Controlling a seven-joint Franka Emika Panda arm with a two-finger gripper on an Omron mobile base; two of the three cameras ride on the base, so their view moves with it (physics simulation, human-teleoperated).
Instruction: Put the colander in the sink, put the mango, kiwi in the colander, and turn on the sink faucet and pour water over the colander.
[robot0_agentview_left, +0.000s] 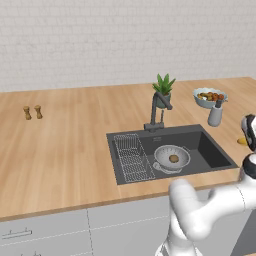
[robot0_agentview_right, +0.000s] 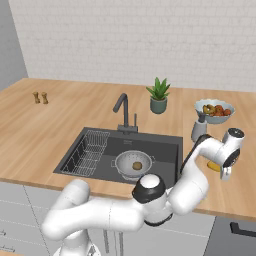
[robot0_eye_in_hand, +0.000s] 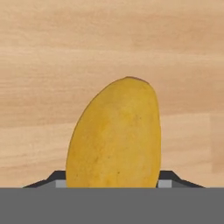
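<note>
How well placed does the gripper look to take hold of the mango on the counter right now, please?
Probably yes: the gripper is right down over the mango, with one dark finger tip on each side of the fruit and bare counter all around, nothing between them.

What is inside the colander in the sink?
The colander holds one brown kiwi, lying near the middle of its perforated floor. Whatever is directly under the kiwi is covered.

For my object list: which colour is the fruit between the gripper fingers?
Yellow-orange: the mango, clearest in the hand view.
</note>
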